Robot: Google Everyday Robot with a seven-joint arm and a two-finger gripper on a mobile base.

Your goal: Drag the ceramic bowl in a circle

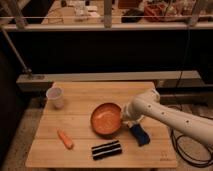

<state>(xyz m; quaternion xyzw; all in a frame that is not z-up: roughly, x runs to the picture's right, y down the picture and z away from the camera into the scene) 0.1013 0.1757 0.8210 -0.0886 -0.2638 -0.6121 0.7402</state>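
The ceramic bowl is a round shallow orange-brown bowl with a darker rim. It sits on the wooden table, near the centre. My gripper comes in from the right on a white arm and rests at the bowl's right rim.
A small white cup stands at the table's back left. An orange carrot-like piece lies front left. A black striped block lies at the front, just below the bowl. A blue object lies right of the bowl under my arm.
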